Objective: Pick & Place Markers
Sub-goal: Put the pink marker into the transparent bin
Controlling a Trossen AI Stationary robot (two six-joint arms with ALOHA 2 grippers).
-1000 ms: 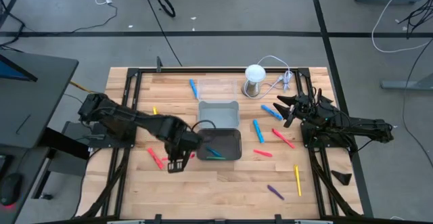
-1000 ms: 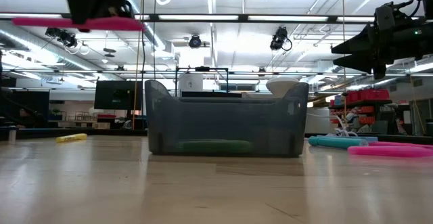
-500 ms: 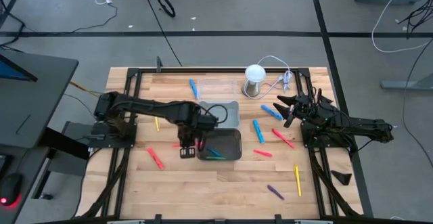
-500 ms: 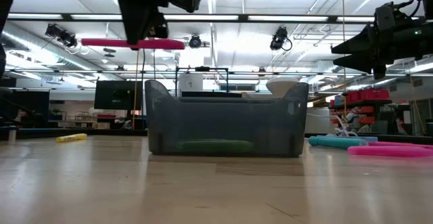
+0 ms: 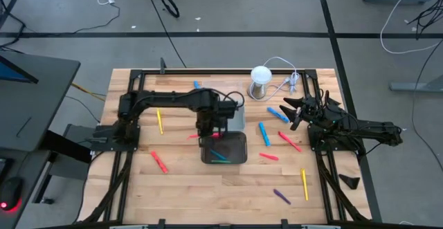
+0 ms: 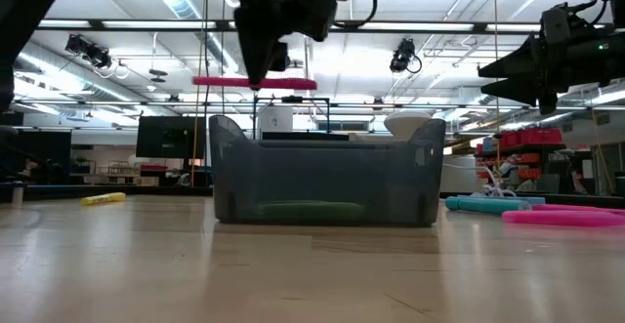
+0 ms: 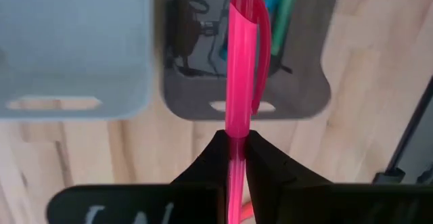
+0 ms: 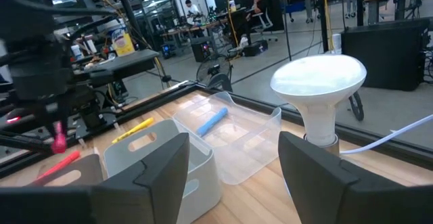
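While left tool grips pink marker; above dark tray

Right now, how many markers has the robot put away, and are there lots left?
Done: a few markers already lie in the dark tray; I can't count them exactly. In hand: the left hand grips a pink marker above that tray. Left: about ten more on the table, like the pink one. The right hand waits open.

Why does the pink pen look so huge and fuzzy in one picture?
In the left wrist view the pink marker sits right by the camera, clamped in the left end effector, so it looms large and the trays behind blur; in the low view ceiling lights glare behind it; the high view shows it small.
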